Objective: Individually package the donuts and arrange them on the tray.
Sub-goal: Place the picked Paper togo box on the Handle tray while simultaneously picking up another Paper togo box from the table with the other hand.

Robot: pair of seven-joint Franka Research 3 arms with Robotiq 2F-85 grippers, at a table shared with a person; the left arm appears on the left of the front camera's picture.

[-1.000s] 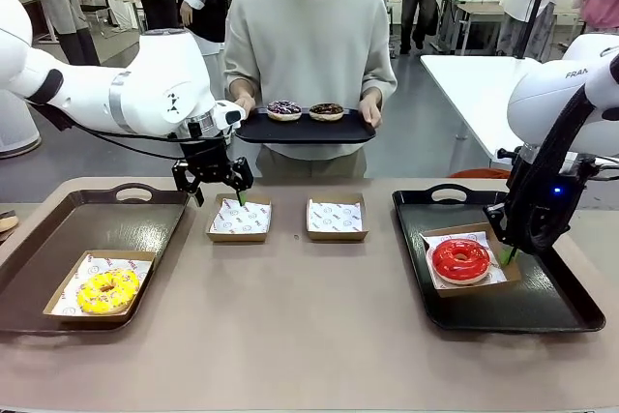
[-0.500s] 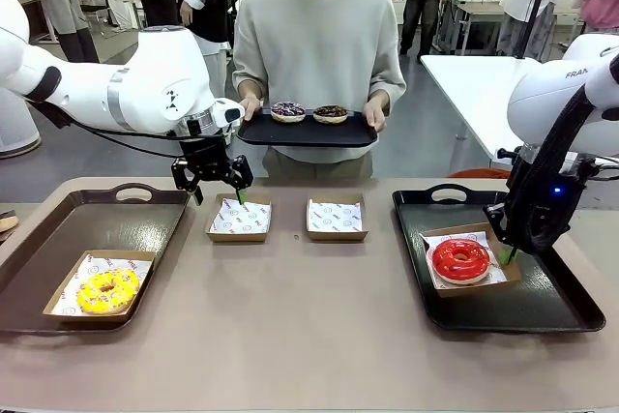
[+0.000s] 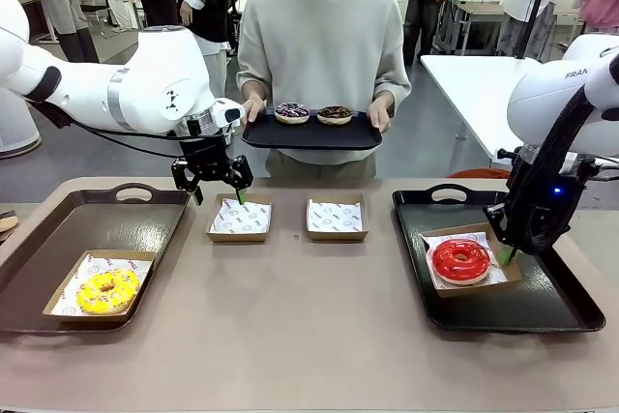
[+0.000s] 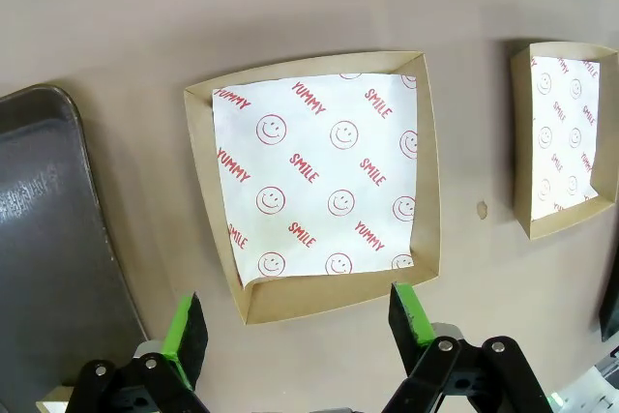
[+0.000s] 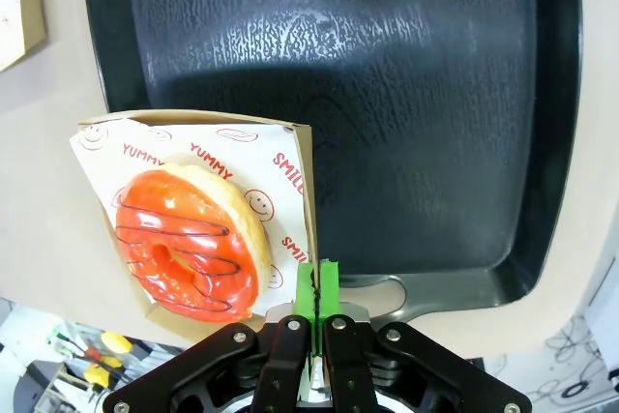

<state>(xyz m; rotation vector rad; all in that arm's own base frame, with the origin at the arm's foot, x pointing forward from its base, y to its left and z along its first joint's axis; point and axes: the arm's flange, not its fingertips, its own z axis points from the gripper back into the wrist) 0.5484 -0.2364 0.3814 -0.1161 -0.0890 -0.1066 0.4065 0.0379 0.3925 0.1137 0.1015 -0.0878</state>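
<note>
Tan table [image 3: 309,345], left gripper [image 3: 220,196] hanging upright, jaws spread over an empty box [image 3: 240,219], right gripper [image 3: 507,256] tilted down, jaws pressed together beside red donut [image 3: 460,259].

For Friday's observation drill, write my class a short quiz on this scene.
1. How many donuts lie on the person's tray?
2. True or false: the left gripper is shut.
3. Which donut sits in the box on the right tray: A yellow, B red, C purple?
Key: 1 two. 2 false: its jaws stand open above an empty box. 3 B, the red donut.
</note>
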